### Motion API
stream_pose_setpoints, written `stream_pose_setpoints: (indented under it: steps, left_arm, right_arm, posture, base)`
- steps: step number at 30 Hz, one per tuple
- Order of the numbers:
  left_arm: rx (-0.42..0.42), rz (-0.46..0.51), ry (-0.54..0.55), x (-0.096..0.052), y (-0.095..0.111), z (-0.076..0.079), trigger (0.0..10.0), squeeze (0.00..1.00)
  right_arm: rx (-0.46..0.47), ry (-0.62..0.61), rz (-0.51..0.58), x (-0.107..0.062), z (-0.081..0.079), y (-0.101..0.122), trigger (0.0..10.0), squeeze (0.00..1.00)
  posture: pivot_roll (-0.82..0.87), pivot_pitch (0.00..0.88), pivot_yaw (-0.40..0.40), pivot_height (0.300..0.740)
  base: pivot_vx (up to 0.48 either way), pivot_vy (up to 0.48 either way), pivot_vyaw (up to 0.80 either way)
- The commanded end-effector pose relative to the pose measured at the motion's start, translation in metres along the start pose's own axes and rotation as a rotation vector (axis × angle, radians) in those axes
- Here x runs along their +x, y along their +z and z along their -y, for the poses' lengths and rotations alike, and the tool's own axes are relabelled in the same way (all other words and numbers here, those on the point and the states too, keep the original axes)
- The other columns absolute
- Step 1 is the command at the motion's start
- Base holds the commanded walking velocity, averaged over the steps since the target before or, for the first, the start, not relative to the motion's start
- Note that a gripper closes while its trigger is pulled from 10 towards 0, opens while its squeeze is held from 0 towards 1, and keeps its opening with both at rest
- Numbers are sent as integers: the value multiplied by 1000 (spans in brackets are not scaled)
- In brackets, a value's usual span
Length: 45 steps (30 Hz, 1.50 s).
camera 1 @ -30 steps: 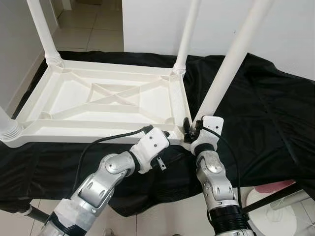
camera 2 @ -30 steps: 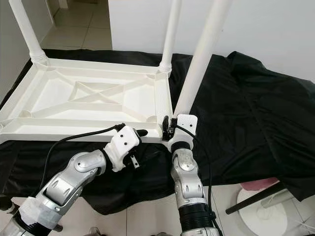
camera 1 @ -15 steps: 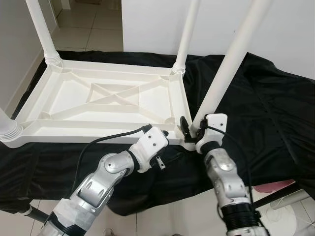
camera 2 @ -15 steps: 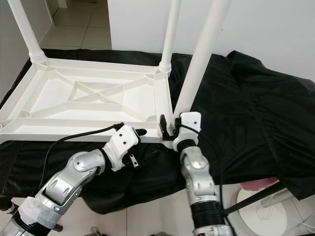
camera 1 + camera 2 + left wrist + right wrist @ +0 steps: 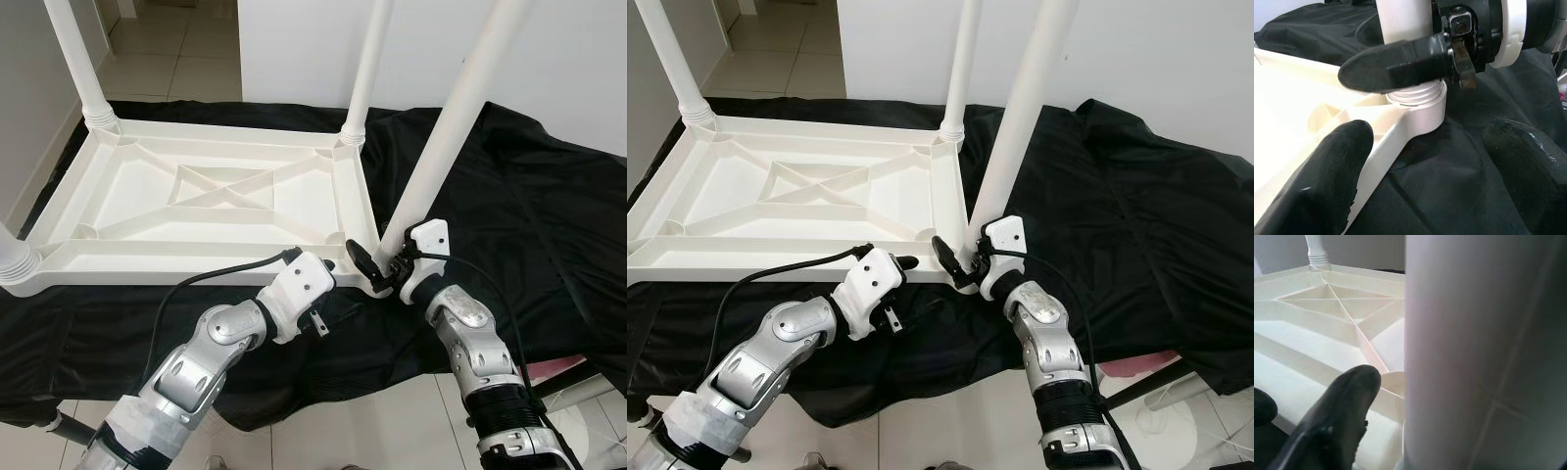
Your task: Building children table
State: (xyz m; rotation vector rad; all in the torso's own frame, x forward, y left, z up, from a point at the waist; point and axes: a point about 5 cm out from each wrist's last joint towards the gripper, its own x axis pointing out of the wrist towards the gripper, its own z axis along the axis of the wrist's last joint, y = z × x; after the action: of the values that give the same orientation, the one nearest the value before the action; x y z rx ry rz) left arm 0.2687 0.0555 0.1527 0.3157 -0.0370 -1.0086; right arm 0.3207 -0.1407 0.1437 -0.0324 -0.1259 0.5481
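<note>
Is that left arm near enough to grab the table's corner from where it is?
Probably yes. The left pincer is open and sits right at the upturned table corner, with only black cloth beside it; the right pincer already crowds that leg.
</note>
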Motion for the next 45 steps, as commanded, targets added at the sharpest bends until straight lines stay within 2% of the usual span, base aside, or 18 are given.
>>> stream_pose_setpoints:
  steps: [1, 13, 14, 15, 22, 23, 26, 36, 40, 45]
  left_arm:
    - [11, 6, -42, -1, 4, 2, 10000, 0]
    - [12, 3, -42, 0, 4, 3, 10000, 0]
    - [12, 2, -43, 0, 3, 3, 10000, 0]
    - [13, 3, -45, 0, 3, 3, 10000, 0]
    - [13, 1, -47, 0, 4, 4, 10000, 0]
    - [12, 1, -46, -1, 3, 4, 10000, 0]
    - [12, 0, -45, -1, 3, 4, 10000, 0]
    - [10, -2, -48, -1, 2, 6, 10000, 0]
    - [8, -2, -52, -2, 1, 6, 10000, 0]
    - [11, 1, -59, 1, 2, 7, 10000, 0]
  right_arm:
    - [8, 16, 3, 2, 0, 1, 0, 0]
    - [15, 36, -15, -2, 5, -7, 0, 0]
    - [15, 27, -16, -2, 5, -7, 4667, 0]
    - [18, 16, -17, -2, 6, -7, 10000, 0]
    - [11, -23, -21, -3, 8, -7, 10000, 0]
    - [8, -87, -30, -4, 12, -9, 10000, 0]
    - [4, -106, -31, -5, 13, -10, 10000, 0]
    - [11, -321, -49, -14, 19, -14, 10000, 0]
    - [22, -425, -46, -19, 14, -12, 10000, 0]
    - [43, -603, -32, -19, 2, -14, 10000, 0]
  posture:
    - [15, 89, -90, 740]
    - [12, 91, -85, 740]
    - [12, 91, -85, 740]
    - [11, 93, -83, 740]
    - [10, 95, -85, 740]
    - [12, 94, -86, 740]
    - [11, 94, -86, 740]
    - [12, 92, -89, 740]
    - [7, 84, -88, 740]
    - [8, 74, -92, 740]
  base:
    - [0, 0, 0]
    - [0, 0, 0]
    - [0, 0, 0]
    - [0, 0, 0]
    - [0, 0, 0]
    - [0, 0, 0]
    - [0, 0, 0]
    - [0, 0, 0]
    - [0, 0, 0]
    - [0, 0, 0]
